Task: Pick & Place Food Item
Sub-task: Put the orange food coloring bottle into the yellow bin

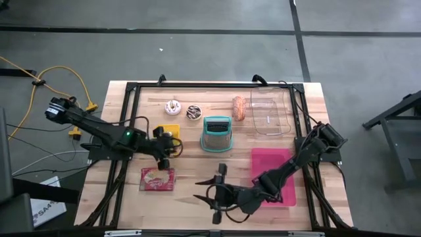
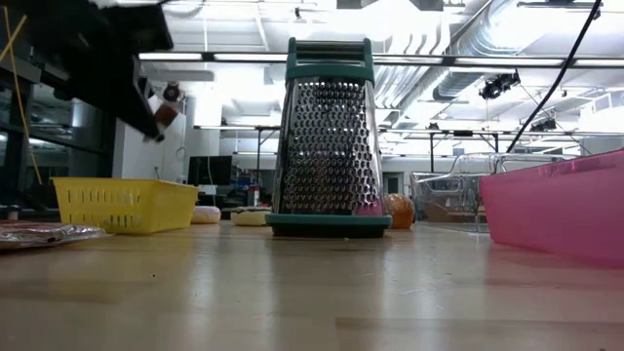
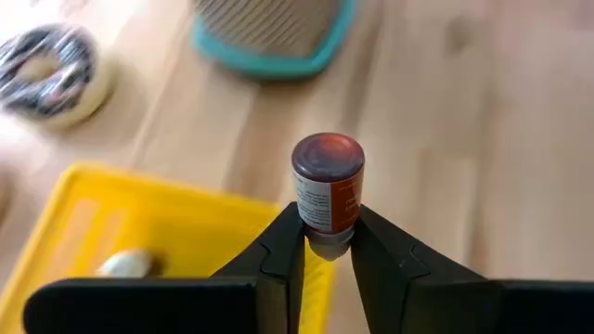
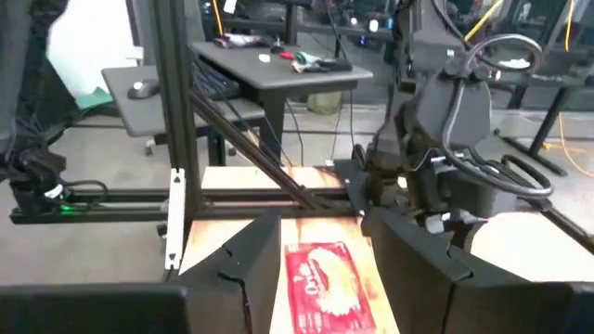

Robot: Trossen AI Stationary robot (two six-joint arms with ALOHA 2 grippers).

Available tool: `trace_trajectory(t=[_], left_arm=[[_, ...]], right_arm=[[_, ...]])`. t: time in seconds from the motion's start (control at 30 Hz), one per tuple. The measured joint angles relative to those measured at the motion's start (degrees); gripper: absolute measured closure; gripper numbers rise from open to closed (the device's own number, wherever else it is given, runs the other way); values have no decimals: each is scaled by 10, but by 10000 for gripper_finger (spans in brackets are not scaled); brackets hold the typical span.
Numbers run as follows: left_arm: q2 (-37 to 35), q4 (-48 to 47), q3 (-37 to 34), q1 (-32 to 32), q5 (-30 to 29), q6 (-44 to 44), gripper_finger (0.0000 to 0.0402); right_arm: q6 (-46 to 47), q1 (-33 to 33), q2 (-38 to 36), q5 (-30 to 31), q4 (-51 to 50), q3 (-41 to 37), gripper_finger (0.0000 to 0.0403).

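High view: bench (image 1: 197,197) is framed by a black rail all round, w/ clutter along the far half and bare wood in the near middle. Biggest risk, as I judge it: the left gripper (image 3: 327,249) has its fingers clenched on just the base of a small red bottle (image 3: 328,190), most of the bottle standing proud of the tips. A quick swing or a tilt could let it pivot out & drop. It hangs over the edge of the yellow basket (image 3: 139,232), so a fall might land on the rim and bounce onto the bench instead of inside.

Next: the grater (image 1: 216,133) stands just beside the basket on the right; a wide sweep that way could clip it & tip it. Donuts (image 1: 193,112) sit beyond, near the far rail.

Right gripper (image 4: 320,269) hovers high near the front edge, fingers part open, grasping nothing, pointed toward the red packet (image 4: 325,274). Both arms reach toward the centre, so a crossing move risks contact. Pink tray (image 1: 271,172) & clear container (image 1: 270,112) fill the right side; open room is mainly front-centre.
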Motion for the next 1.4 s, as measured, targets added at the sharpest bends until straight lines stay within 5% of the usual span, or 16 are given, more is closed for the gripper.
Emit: trace_trajectory(t=[0.37, 0.6, 1.4], left_arm=[[0, -132, 0, 123, 3, 19, 335], [1, -160, 0, 192, 72, 31, 335], [143, -110, 0, 203, 111, 50, 334]], right_arm=[[15, -2, 0, 0, -13, 0, 247], [15, -2, 0, 0, -13, 0, 247], [16, -2, 0, 0, -15, 0, 247]])
